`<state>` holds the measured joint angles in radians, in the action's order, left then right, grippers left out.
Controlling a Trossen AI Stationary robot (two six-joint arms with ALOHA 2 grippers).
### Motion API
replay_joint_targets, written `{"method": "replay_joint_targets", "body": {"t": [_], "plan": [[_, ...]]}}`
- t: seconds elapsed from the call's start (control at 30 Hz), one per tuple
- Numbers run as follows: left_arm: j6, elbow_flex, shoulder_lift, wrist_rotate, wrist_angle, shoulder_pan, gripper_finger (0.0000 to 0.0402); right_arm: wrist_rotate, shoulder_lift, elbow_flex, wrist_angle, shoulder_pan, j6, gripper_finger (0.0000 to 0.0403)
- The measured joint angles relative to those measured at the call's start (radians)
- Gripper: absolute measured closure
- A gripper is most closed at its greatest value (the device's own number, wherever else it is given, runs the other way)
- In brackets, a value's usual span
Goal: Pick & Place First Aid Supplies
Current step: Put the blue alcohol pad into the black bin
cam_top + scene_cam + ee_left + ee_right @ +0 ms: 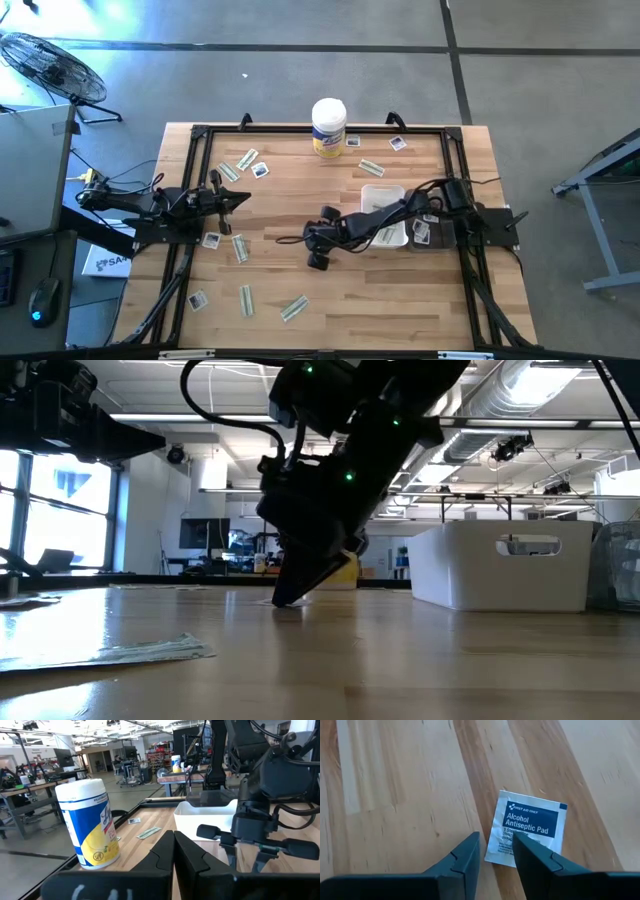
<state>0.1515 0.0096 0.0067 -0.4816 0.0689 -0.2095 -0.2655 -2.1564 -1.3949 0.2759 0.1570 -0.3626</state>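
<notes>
A small white square packet (530, 827) with a blue band reading "Alcohol Antiseptic Pad" lies flat on the wooden table's middle. My right gripper (495, 845) slants down over it, open. One finger (535, 857) stands over the packet's edge and the other (465, 855) over bare wood beside it. In the high view this gripper (318, 260) hides the packet. More first aid supplies, narrow pale strips (240, 248) and small squares (210, 240), lie flat about the table. My left gripper (240, 200) waits shut at the table's left, level above the wood. My right gripper comes at the packet slanting down from the table's right side. In the low view its fingertips (285, 598) are down at the table top. One finger covers the packet's near edge (507, 855). Whether it touches the packet I cannot tell.
A white bin (383, 205) with several packets in it stands right of centre, behind my right arm. A tall white canister (329, 125) with a yellow label stands at the far edge. A black frame (200, 135) runs around the table. A strip (130, 650) lies near the front.
</notes>
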Motion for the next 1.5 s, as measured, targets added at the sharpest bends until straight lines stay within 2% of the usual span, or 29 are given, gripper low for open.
{"method": "replay_joint_targets", "body": {"t": [0.13,0.53,0.73,0.93,1.07,1.2,1.43,1.5], "plan": [[0.000,0.000,0.000,0.000,0.000,0.000,0.0401,-0.024,-0.001,0.001,0.019,0.001,-0.031,0.0306],[0.000,0.000,0.000,0.000,0.000,0.000,0.0401,-0.023,-0.003,0.003,0.009,0.000,-0.048,0.0386],[0.000,0.000,0.000,0.000,0.000,0.000,0.0401,-0.016,0.008,0.002,0.000,0.000,-0.048,0.0398],[0.000,0.000,0.000,-0.001,0.000,0.000,0.0401,-0.004,0.082,0.006,0.049,0.003,-0.056,0.0402],[0.000,0.000,0.000,0.000,0.000,0.000,0.0401,-0.008,0.165,0.003,0.158,0.011,-0.099,0.0402],[0.000,0.000,0.000,0.000,0.000,0.000,0.0401,-0.065,0.270,0.004,0.301,0.035,-0.153,0.0402],[0.000,0.000,0.000,0.000,0.000,0.000,0.0401,-0.199,0.453,0.004,0.706,0.105,-0.384,0.0402],[0.000,0.000,0.000,0.000,0.000,0.000,0.0401,-0.204,0.486,0.004,0.830,0.126,-0.475,0.0402]]}}
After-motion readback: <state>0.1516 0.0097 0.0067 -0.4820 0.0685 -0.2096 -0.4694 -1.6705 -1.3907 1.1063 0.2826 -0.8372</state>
